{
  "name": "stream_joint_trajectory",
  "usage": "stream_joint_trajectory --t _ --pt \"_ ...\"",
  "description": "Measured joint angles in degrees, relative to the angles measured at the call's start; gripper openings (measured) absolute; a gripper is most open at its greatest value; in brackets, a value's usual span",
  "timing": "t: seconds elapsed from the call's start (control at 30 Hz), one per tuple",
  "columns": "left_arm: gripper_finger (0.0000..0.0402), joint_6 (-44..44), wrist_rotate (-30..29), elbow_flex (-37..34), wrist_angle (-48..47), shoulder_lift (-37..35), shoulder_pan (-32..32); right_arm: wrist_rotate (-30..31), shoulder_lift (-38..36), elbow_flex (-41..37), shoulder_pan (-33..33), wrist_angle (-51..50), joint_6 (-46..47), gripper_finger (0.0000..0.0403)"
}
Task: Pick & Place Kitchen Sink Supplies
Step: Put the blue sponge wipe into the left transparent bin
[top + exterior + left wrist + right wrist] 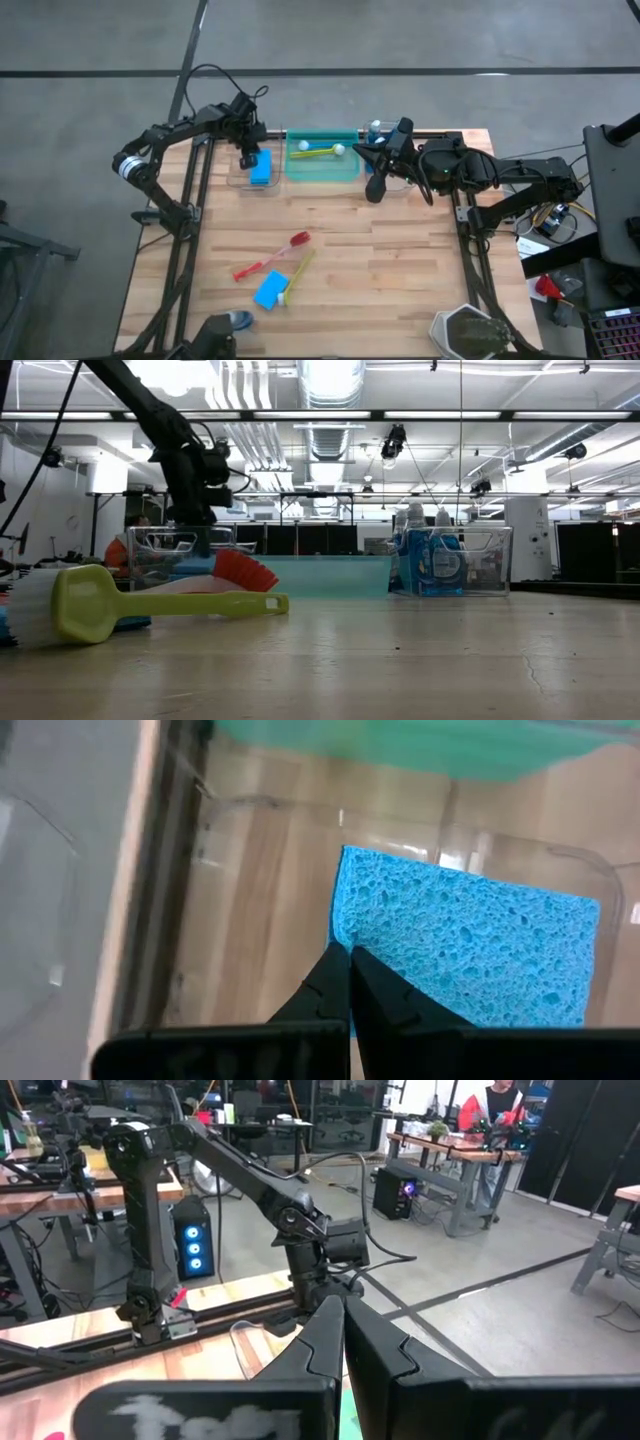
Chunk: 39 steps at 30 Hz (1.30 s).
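— High view count? Any legible labels?
— No writing legible. Two blue sponges: one (261,171) in the clear bin (232,180) beneath the left gripper (247,157), one (270,290) on the table (400,270). Red brush (272,256) and yellow brush (298,275) beside it; another yellow brush (318,151) in the green bin (322,175).
— Low view?
— Two bottles (428,563) in a clear bin.
— Wrist views, fingers?
— Left fingers (330,982) clenched together, empty, over the sponge. Right gripper (343,1330) likewise pressed closed, empty.
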Motion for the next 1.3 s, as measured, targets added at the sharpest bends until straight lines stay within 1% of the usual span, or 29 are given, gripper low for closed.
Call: stream_joint_trajectory --t 0.37,0.47,0.77,1.07,1.3 --pt "0.0 -0.4 -0.9 -0.3 0.8 0.1 0.4 0.0 0.0 0.0 0.0 -0.1 0.0 0.0008" --pt "0.0 -1.3 0.1 0.1 0.7 0.1 0.4 0.0 0.0 0.0 0.0 -0.1 0.0 0.0008" --pt "0.0 0.3 0.9 0.3 -2.6 0.1 0.5 0.0 0.0 0.0 -0.5 -0.3 -0.2 0.0008" --pt "0.0 1.3 0.9 0.2 -0.6 0.2 0.6 0.0 0.0 0.0 -1.6 -0.3 -0.1 0.0008" --pt "0.0 1.1 -0.5 0.2 -0.5 0.6 0.6 0.1 0.0 0.0 -1.9 -0.3 -0.1 0.0008"
